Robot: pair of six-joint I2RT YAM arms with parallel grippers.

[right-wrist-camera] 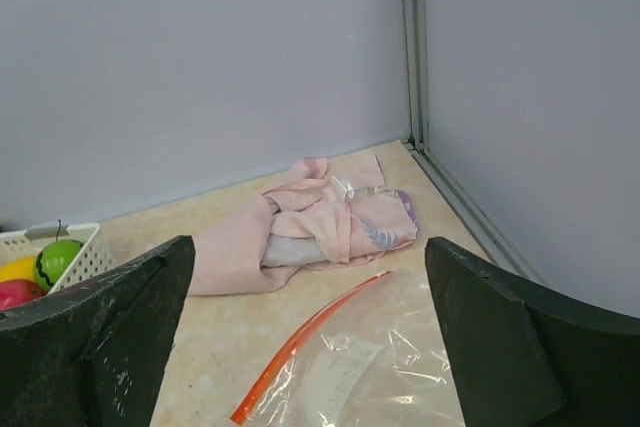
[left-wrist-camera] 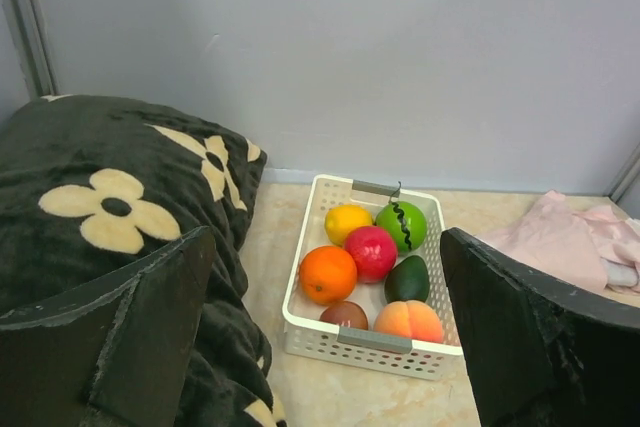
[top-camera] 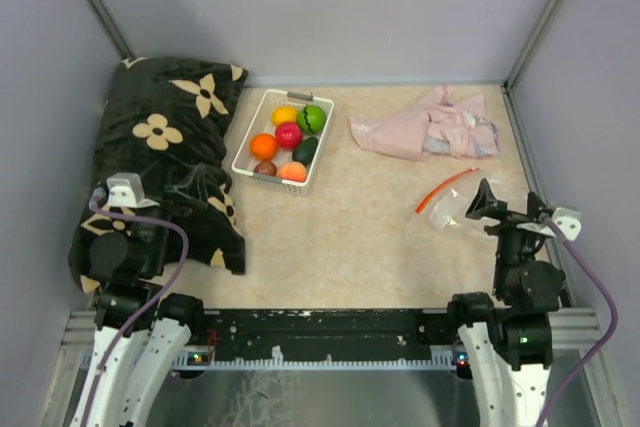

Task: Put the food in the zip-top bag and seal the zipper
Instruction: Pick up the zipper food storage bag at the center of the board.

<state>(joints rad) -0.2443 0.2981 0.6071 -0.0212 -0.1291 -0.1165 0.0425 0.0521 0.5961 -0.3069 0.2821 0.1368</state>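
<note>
Food (top-camera: 287, 142) lay all in the white basket (top-camera: 262, 177); no part of the task was done yet.
The toy pieces sat together in the basket at the far middle of the table (top-camera: 350, 237), beside a black flowered cushion (top-camera: 160, 147). The zip-top bag (top-camera: 455, 205) lay flat and empty near the right gripper (top-camera: 507, 205); whether its zipper (top-camera: 446, 187) was shut I could not tell. The right gripper and the left gripper (top-camera: 200, 184) both stood wide and released, grasping nothing. Every piece was to be moved, then the mouth sealed.
</note>
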